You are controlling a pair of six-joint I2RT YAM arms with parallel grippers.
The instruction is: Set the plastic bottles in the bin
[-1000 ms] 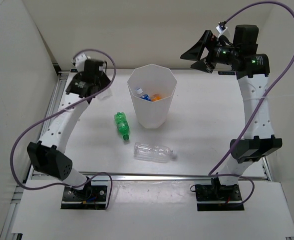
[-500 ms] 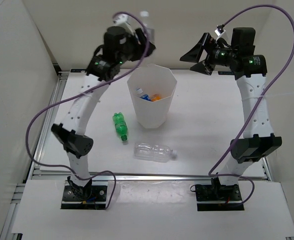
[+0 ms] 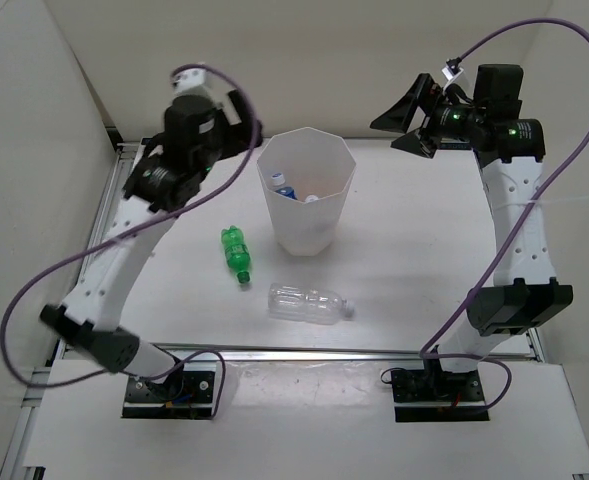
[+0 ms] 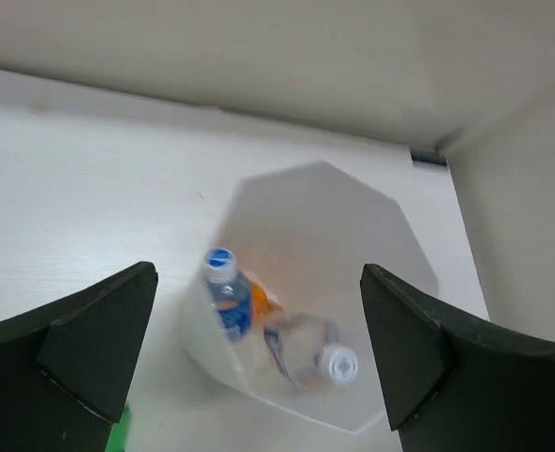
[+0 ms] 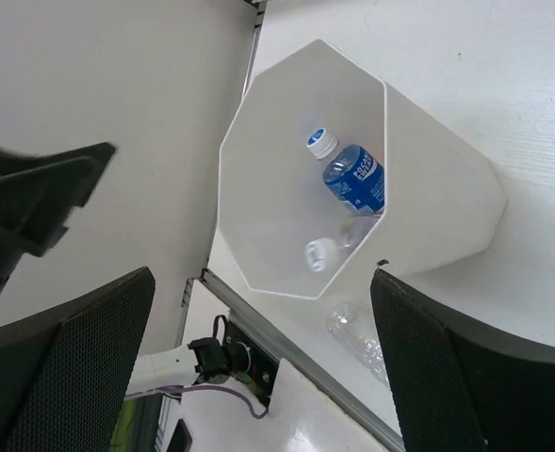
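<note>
white walls stand all round your white worktop [image 3: 404, 250]. count with me: one bin [image 3: 309, 225], five bottles, two arms. the bin is tall and white with flat sides, and it stands upright in the middle of the worktop.

three bottles lie inside it: the blue-labelled bottle [image 5: 357, 179] with a white cap, the orange bottle [image 4: 262, 299] and the small clear bottle [image 4: 305, 347]. the blue label has white letters that look like "pocari sweat".

two bottles lie on their sides on the worktop in front of the bin. the green bottle [image 3: 236, 250] is near the bin's left side, and the larger clear bottle [image 3: 309, 303] is closer to you. they do not touch each other.

your left arm bends up high. the left end effector [image 4: 258, 282] hangs up in front and left of the bin, looking down into it. its fingers are wide apart and hold nothing.

your right arm stands tall. the right end effector [image 3: 402, 122] points at the bin from the back right, spread wide too, with nothing in it.
</note>
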